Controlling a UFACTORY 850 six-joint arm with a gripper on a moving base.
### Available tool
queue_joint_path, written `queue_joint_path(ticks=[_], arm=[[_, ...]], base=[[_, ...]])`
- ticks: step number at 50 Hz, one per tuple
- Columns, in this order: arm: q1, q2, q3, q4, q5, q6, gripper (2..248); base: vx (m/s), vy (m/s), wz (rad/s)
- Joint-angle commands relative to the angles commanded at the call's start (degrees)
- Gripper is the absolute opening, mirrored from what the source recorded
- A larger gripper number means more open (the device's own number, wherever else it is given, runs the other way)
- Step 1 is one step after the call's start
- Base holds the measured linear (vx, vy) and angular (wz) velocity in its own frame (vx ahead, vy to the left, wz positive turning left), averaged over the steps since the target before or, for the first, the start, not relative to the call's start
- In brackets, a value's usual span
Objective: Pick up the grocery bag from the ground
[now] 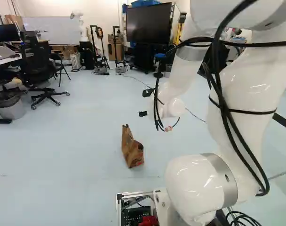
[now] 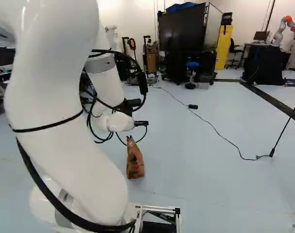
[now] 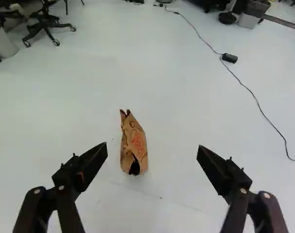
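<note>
My gripper [image 1: 143, 113] is mostly hidden behind the white wrist in the left base view; only small black parts show. In the wrist view the gripper [image 3: 152, 147] stands wide open, its two black fingers far apart and holding nothing. A brown paper grocery bag [image 1: 132, 148] with reddish print rests on the pale floor, apart from the gripper. The right base view shows the bag [image 2: 135, 160] below and just beyond the wrist. Seen from the wrist, the bag [image 3: 134, 145] lies ahead of the gripper, within the span of the fingers and closer to one of them.
A thin cable [image 2: 210, 125] with a small black box [image 2: 193, 106] runs over the floor [image 2: 225, 179]. An office chair [image 1: 46, 94] and a bin [image 1: 10, 104] stand at the left of the left base view. Far back are a large screen [image 1: 149, 22] and another robot [image 2: 283, 30].
</note>
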Motion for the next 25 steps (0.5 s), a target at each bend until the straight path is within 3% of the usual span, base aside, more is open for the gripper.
queue_joint_path(ticks=[25], arm=[[0.6,-11.2,-9.3,-5.1,-2.8,0.0,247]], base=[[0.000,0.000,0.000]])
